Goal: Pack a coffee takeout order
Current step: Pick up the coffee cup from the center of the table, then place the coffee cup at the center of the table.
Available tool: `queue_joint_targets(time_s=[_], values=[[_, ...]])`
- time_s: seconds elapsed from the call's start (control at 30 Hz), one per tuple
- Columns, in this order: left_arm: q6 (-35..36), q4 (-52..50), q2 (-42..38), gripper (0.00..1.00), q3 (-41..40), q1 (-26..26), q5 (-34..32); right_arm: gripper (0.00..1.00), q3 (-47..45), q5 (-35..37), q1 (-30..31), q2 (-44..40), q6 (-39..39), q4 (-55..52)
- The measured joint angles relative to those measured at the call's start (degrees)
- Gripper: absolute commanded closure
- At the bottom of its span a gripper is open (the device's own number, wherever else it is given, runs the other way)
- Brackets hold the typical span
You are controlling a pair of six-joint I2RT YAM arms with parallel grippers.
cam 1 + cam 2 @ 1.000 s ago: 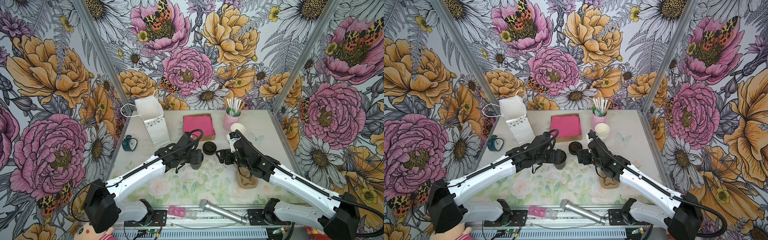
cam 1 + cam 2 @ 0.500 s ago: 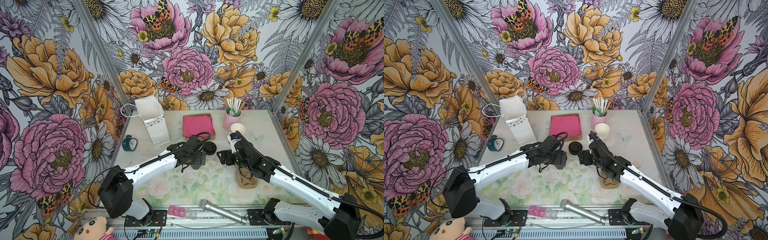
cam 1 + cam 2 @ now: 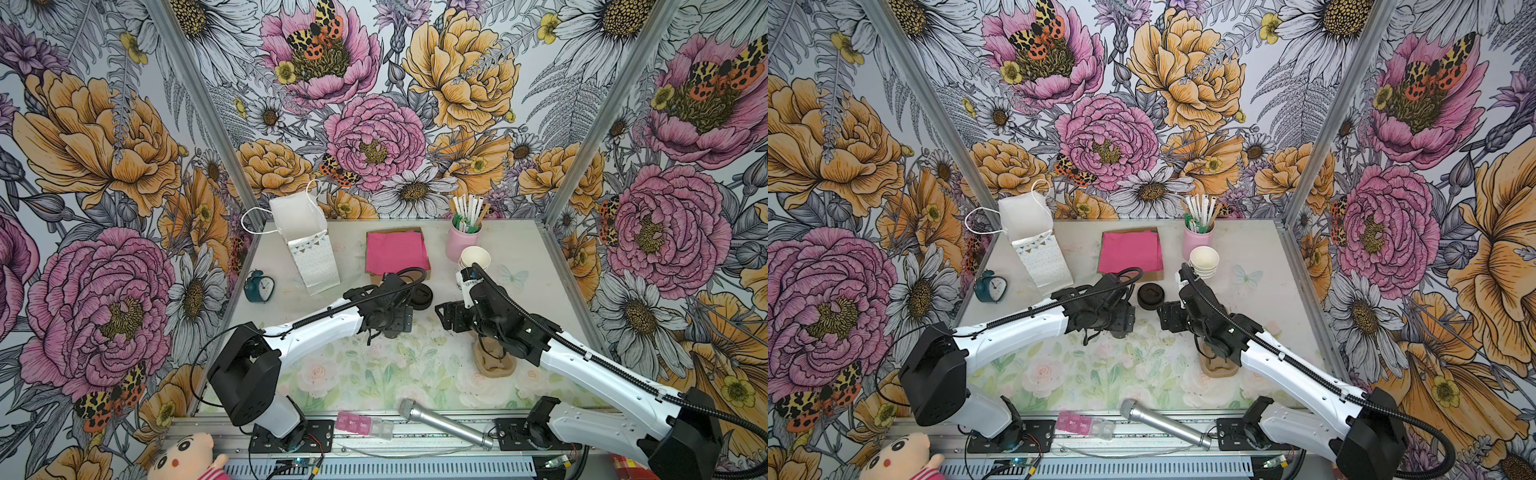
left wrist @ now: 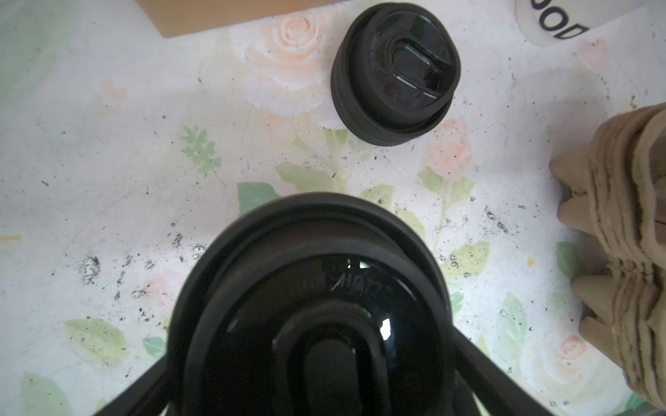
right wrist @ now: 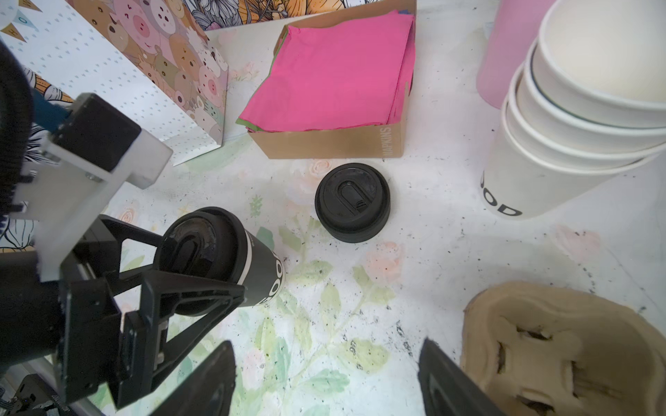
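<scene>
Left end effector (image 5: 201, 266), mid-frame in both top views, straddles the lidded dark cup (image 5: 265, 273); I can't tell if it's squeezing. Right end effector (image 5: 328, 378): spread wide. Pink napkin (image 3: 397, 253) sits just above centre.

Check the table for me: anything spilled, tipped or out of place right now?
Nothing spilled or tipped that I can see. The one oddity: dark specks and smudges scattered over the floral tabletop around the loose stack of round black plastic lids, like grit or wear. The stacked white paper cups stand upright.
</scene>
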Motion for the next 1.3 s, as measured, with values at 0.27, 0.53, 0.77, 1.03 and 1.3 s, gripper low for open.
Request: queue_joint_targets(time_s=[0.27, 0.53, 0.77, 1.03, 1.3], values=[[-0.1, 0.1, -2.0, 0.12, -1.6, 0.7, -2.0, 0.19, 0.0, -0.2, -0.4, 0.0, 0.0, 0.0], [0.0, -0.1, -15.0, 0.12, -11.5, 10.1, -2.8, 0.19, 0.0, -1.3, -0.6, 0.0, -0.4, 0.0], [2.3, -1.6, -29.9, 0.11, -20.8, 27.0, -1.5, 0.19, 0.0, -1.8, -0.7, 1.1, -0.7, 0.0], [5.3, -3.2, -33.6, 0.11, -21.7, 41.8, 0.6, 0.19, 0.0, -2.8, -0.7, 1.9, -1.5, 0.0], [6.7, -3.2, -29.9, 0.11, -21.6, 50.1, 3.7, 0.19, -0.2, -3.1, -0.7, 1.8, -2.1, 0.0]])
